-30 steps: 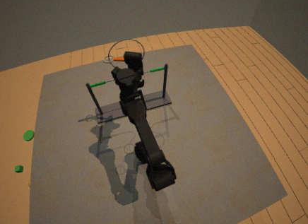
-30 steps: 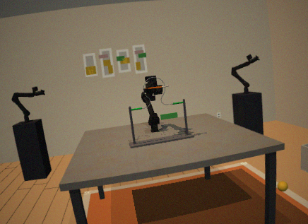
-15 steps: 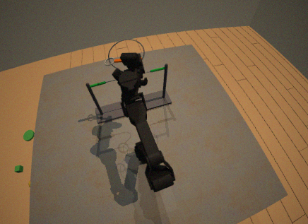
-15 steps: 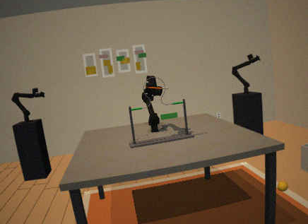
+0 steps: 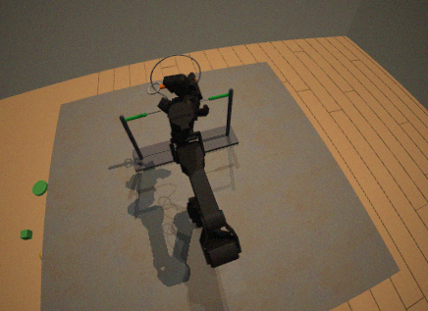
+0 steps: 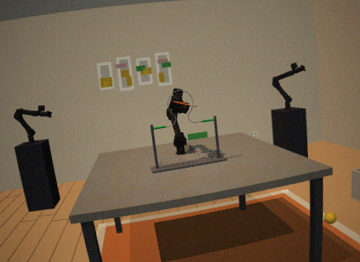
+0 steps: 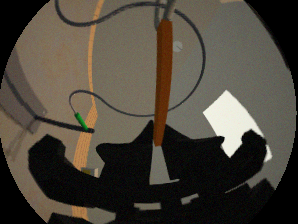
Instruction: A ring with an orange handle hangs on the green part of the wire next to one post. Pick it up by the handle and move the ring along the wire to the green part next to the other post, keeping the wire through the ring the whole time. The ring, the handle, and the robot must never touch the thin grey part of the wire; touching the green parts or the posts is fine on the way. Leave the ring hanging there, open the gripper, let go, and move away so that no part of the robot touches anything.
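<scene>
The orange handle (image 5: 162, 86) (image 6: 179, 102) (image 7: 164, 75) is held at its end in my gripper (image 7: 154, 121), which is shut on it high above the base. In the top view the arm hides the fingertips and the handle's middle. The small pale ring (image 5: 154, 88) is at the side of the wire's big loop (image 7: 204, 57) nearer the top view's left post (image 5: 132, 138) (image 6: 217, 137). It is nearly edge-on at the top of the wrist view; whether it touches the wire cannot be told. Green parts (image 5: 135, 117) (image 5: 219, 96) (image 6: 159, 127) (image 6: 208, 121) adjoin both posts.
The other post (image 5: 230, 114) (image 6: 154, 148) stands at the base's opposite end. The base (image 5: 235, 137) (image 6: 190, 165) lies under the wire. The arm crosses over it in the top view. A green disc (image 5: 39, 187) and green cube (image 5: 26, 234) lie off to the left.
</scene>
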`<action>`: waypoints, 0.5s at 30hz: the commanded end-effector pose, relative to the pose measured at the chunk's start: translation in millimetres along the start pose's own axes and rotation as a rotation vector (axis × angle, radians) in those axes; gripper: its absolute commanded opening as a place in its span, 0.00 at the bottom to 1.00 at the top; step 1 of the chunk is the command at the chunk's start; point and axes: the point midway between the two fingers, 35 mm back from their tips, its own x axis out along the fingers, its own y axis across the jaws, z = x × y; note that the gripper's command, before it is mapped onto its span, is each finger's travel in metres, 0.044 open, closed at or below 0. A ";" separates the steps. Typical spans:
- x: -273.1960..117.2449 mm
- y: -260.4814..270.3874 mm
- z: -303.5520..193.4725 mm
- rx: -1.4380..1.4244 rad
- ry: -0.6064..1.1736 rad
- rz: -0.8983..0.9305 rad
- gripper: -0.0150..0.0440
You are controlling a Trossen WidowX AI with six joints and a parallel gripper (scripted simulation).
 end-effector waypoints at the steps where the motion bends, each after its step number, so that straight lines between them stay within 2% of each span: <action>1: 0.0 2.2 1.1 -0.041 -0.007 -0.014 0.00; 15: 0.5 -2.6 1.5 -0.178 -0.022 -0.089 0.00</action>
